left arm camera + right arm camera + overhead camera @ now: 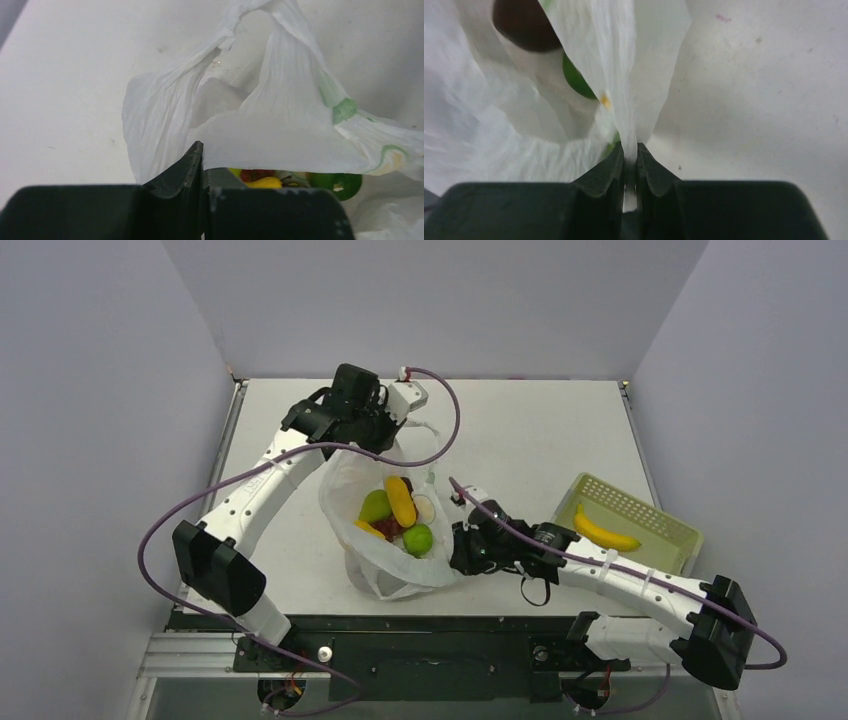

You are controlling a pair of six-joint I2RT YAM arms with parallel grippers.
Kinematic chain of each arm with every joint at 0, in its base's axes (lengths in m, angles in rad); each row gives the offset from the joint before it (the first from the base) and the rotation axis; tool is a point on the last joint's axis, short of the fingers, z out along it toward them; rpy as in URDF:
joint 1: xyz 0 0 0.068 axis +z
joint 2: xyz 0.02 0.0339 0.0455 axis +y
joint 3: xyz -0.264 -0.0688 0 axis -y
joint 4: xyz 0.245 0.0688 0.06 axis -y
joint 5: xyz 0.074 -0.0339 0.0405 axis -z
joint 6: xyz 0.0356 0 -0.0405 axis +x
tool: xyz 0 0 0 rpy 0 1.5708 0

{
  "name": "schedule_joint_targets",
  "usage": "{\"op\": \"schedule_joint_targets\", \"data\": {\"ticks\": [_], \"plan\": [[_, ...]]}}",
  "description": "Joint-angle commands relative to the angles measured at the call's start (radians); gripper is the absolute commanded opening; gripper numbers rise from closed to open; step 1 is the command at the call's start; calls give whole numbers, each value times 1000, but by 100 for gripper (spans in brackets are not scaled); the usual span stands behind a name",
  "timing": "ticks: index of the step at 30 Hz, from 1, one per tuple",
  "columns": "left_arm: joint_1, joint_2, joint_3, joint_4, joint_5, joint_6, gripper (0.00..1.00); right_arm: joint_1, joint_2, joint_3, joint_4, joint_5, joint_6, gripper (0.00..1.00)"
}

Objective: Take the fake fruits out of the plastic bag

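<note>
The white plastic bag (372,565) lies open mid-table. Inside it are fake fruits: a green pear (375,505), a long yellow piece (401,500), a green lime (417,538) and a red grape bunch (388,528). My left gripper (385,437) is at the bag's far rim, and its jaws are shut on the bag's film (280,125). My right gripper (456,550) is at the bag's right rim, shut on a fold of the bag (624,100). The right wrist view shows a green fruit (576,80) and a dark round one (521,25) through the bag's mouth.
A pale yellow-green perforated basket (655,523) sits at the right with a yellow banana (603,532) in it. Grey walls close in the table on the left, back and right. A purple cable loops over the table behind the bag.
</note>
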Motion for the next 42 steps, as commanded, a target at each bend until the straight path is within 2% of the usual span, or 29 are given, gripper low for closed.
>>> {"op": "schedule_joint_targets", "data": {"ticks": [1, 2, 3, 4, 5, 7, 8, 11, 13, 15, 19, 21, 22, 24, 25, 26, 27, 33, 37, 42], "plan": [[51, 18, 44, -71, 168, -177, 0, 80, -59, -61, 13, 225, -4, 10], [52, 23, 55, -75, 172, -192, 0, 77, -74, -57, 2, 261, -5, 13], [54, 30, 65, -83, 176, -222, 5, 64, -83, -39, -1, 267, -11, 19], [55, 31, 77, -80, 176, -242, 11, 55, -95, -25, -11, 266, -13, 21], [55, 28, 83, -71, 161, -297, 23, 29, -99, 4, -21, 264, -13, 27], [55, 12, 103, -66, 147, -381, 34, -13, -101, 51, -64, 245, -16, 38], [55, 2, 110, -63, 148, -407, 36, -28, -103, 68, -96, 237, -19, 42], [56, -75, 110, -62, 139, -543, 41, -81, -141, 145, -164, 248, -40, 64], [61, -131, 109, -88, 98, -613, 43, -90, -169, 193, -206, 280, -61, 74], [75, -192, 110, -118, 82, -673, 45, -94, -178, 245, -239, 297, -77, 78], [103, -334, 85, -164, 2, -822, 48, -85, -136, 367, -257, 287, -89, 79], [105, -421, 35, -200, -68, -972, 50, -66, -85, 419, -236, 280, -92, 79], [106, -482, 15, -229, -108, -1134, 47, -41, -68, 449, -228, 282, -93, 79], [104, -585, -91, -188, -88, -1313, 44, 0, -18, 474, -183, 280, -88, 79], [103, -621, -191, -161, -65, -1380, 45, 13, 13, 486, -154, 274, -83, 79], [102, -674, -279, -136, -31, -1512, 49, 40, 43, 491, -141, 268, -72, 79], [99, -692, -307, -139, -12, -1600, 50, 65, 59, 503, -118, 251, -64, 78], [32, -750, -411, -217, -131, -1751, 54, 123, 170, 511, -20, 180, -44, 78], [28, -714, -529, -122, -132, -1833, 56, 133, 225, 507, 21, 181, -39, 78], [-2, -720, -620, -169, -195, -1939, 53, 130, 289, 504, 75, 202, -52, 75]]}}
